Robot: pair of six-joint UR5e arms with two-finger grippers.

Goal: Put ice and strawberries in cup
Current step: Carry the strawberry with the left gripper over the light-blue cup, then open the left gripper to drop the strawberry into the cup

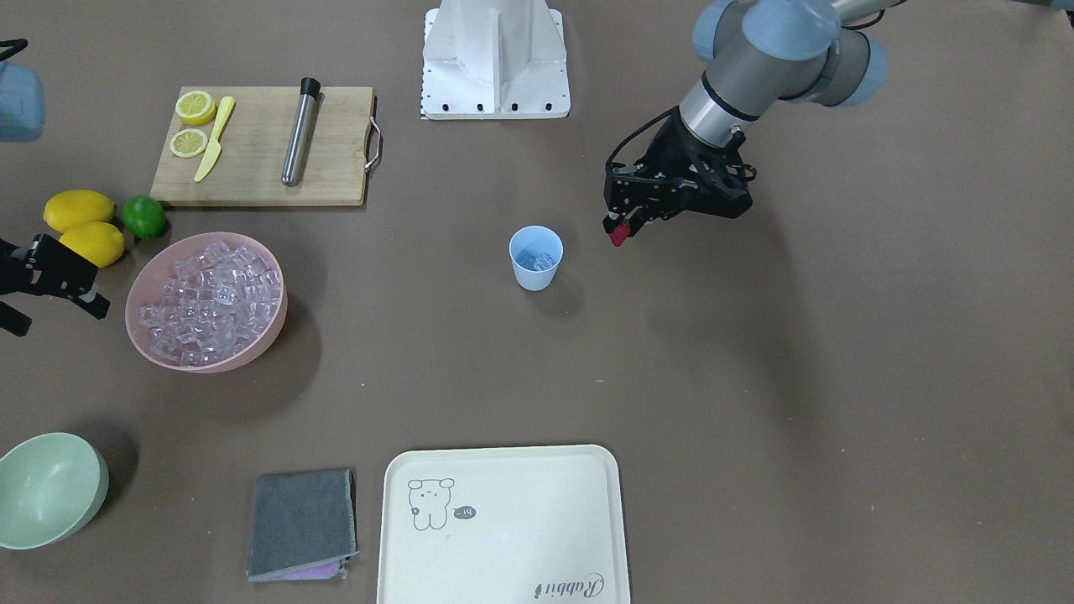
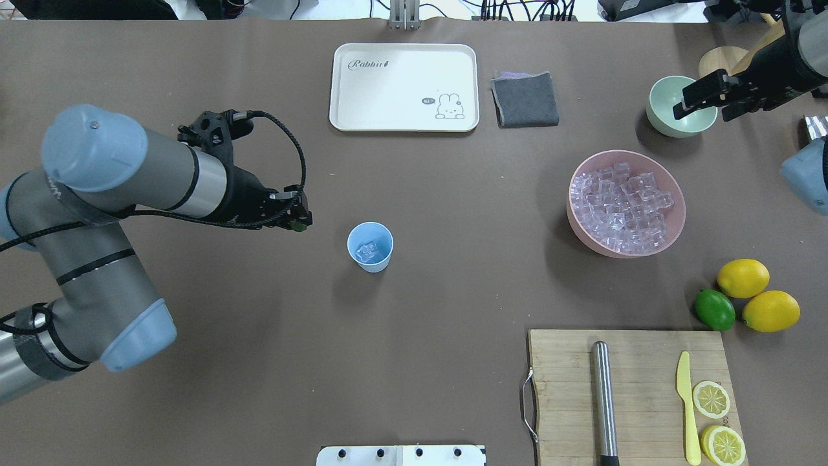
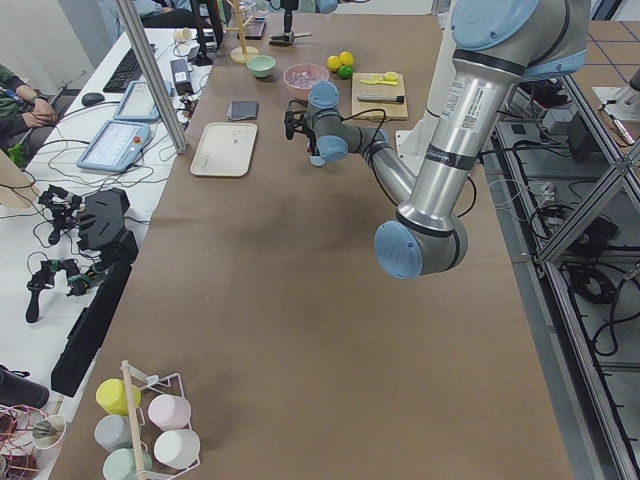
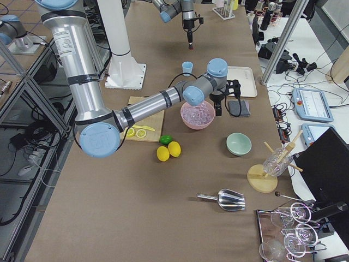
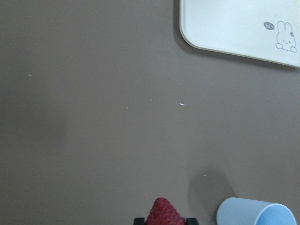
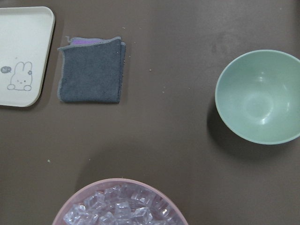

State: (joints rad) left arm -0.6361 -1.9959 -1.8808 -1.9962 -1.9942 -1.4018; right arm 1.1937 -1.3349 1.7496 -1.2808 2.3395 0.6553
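Strawberry (image 1: 619,236) is hanging pinched between the left fingers (image 1: 625,220) in the front-facing view, above the desk (image 1: 755,377) and just beside the cup (image 1: 535,258), not yet over its mouth. Ice (image 1: 538,261) is already lying in the cup's bottom, and far more is sitting heaped in the pink bowl (image 1: 270,331).

From overhead, the right fingers (image 2: 695,96) are hovering spread and empty by the pale green bowl (image 2: 666,123), well apart from the cup.

The left wrist camera is showing the berry's red tip at the bottom edge between two dark pads, with the cup's rim just beside it at the lower right and the tray (image 5: 234,23) far off.

The right wrist camera is looking down on the pink bowl's cubes; its own fingers are not showing there.

Judging by this, the strawberry step is under way. The next move is calling for a short sideways shift until the berry is centred over the mouth, then parting the fingers without nudging the light cup.
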